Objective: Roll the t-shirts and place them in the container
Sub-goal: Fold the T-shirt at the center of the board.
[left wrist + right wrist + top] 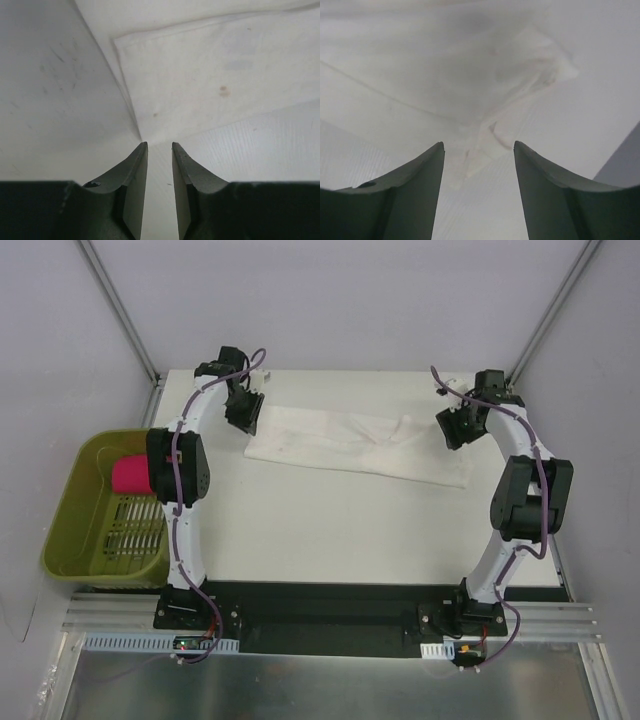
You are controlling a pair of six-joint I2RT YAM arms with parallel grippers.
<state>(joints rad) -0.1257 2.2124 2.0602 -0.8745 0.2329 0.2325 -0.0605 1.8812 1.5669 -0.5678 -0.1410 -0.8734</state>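
**If Rolling From One End, Keep the Edges Square**

Find the white shirt (355, 445) folded into a long strip across the upper middle of the top view, flat on the table (330, 540), with no print showing. Note the left gripper (160, 145) at the strip's left end, jaws slightly parted with nothing between them, just short of a corner of the cloth. Note the right gripper (479, 145) at the right end, jaws wide apart and empty, above a rumpled tip. Count the pink roll (128, 475) as done, lying in the green basket (75, 510) at centre left. Probably best to smooth the rumpled right end first, then pinch one short edge, turn a tight first fold, and keep it level across the width. Expect a loose or slanted start to widen into a cone. Press down lightly between turns to hold the layers.
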